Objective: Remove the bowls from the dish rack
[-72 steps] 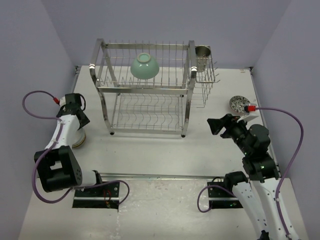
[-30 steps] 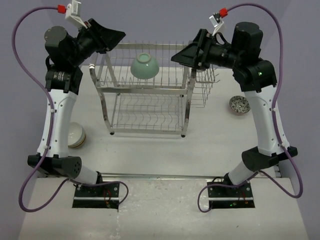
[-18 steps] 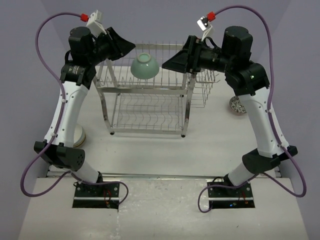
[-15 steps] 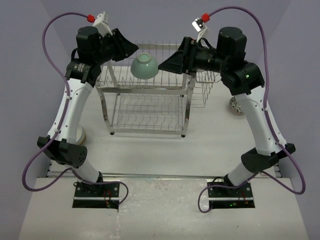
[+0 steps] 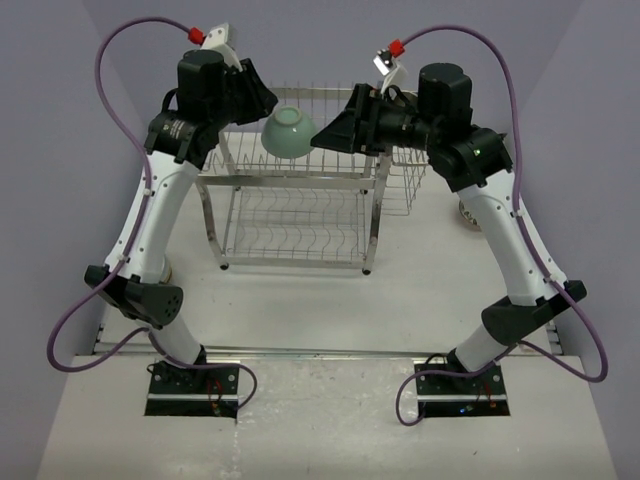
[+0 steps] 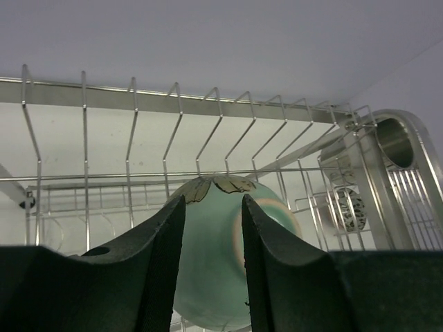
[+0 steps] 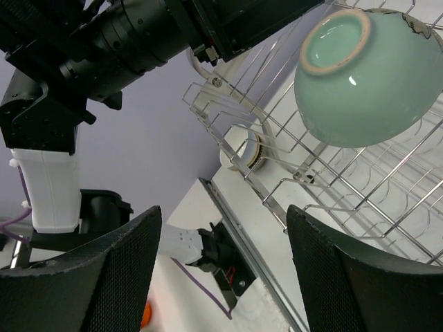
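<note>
**Ops:** Where's the target?

**Me:** The mint-green bowl (image 5: 290, 132) sits upside down, a little tilted, on the upper tier of the dish rack (image 5: 300, 181). I have both arms up at that tier. The left tool (image 6: 211, 207) is near the bowl on its left side, released, its jaws only narrowly parted with nothing between them. The right tool (image 7: 221, 225) faces the bowl from the other side, spread wide and empty.

**Ops:** What worries you?

**Me:** Two things. Both tools point at the one bowl, so if I drive them in together they could knock each other or shove it off its wires onto the lower tier. And the left jaws look too narrow for that rounded, glazed wall. I judge a pinch there would skid off, or snag a wire and drag the whole rack across the bench (image 5: 300, 300).
</note>
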Robot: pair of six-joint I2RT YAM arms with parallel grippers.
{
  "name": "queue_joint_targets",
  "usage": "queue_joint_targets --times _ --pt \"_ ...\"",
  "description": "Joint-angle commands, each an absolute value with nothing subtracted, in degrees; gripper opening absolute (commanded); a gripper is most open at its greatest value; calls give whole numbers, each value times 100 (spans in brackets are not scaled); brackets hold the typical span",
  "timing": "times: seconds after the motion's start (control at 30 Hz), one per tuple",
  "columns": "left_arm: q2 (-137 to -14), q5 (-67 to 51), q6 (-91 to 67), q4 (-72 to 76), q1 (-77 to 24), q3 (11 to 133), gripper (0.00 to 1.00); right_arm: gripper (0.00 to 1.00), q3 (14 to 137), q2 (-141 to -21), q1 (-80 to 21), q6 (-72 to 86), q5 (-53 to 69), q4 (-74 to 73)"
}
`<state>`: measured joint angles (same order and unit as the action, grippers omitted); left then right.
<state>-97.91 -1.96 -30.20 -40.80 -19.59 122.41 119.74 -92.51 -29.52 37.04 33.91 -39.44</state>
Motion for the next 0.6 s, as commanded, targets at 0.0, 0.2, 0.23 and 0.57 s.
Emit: queue_joint_targets --times 0.0,0.2,0.23,0.57 --pt "-9729 561 -2725 -4482 -2057 12480 40 74 11962 -9193 -2962 3621 3331 -3709" --pt "-10098 397 -2619 -5062 -2083 12937 57 74 11936 -9185 -2971 3656 3340 -3683" --pt "-10116 352 -2610 -5062 -2092 12920 59 73 11909 -9176 -2962 3648 3331 -3683" --pt "-9958 211 -2654 -5132 -2145 12797 84 74 11768 -9061 -2971 3551 3261 -3718"
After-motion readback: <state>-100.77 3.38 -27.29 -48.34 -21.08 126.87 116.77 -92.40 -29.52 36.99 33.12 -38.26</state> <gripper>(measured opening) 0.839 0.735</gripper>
